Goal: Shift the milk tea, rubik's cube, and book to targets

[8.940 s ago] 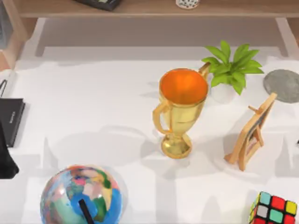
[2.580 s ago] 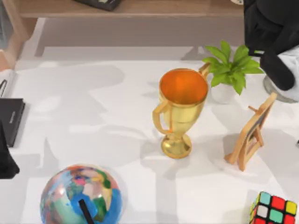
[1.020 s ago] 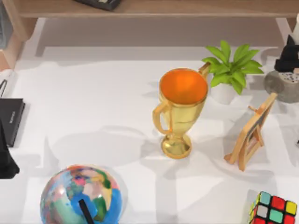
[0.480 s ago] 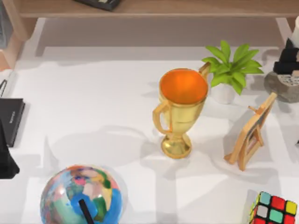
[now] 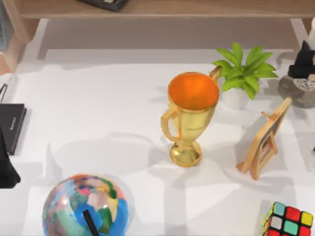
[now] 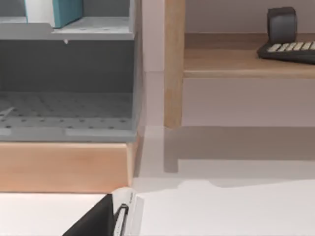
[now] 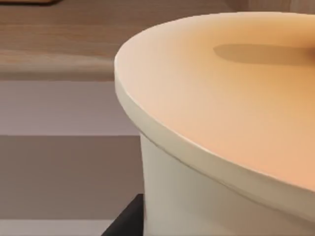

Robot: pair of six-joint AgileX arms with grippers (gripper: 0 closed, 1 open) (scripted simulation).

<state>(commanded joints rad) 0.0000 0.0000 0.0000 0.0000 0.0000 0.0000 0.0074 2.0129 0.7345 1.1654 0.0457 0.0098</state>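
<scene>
Right wrist view looks close onto the milk tea, lid and cream wall. From above, the right hand sits over the grey disc at the tabletop's right edge; its grip cannot be told. Likely light, smooth, tippable: hold mid-wall. Left hand parked left.
</scene>
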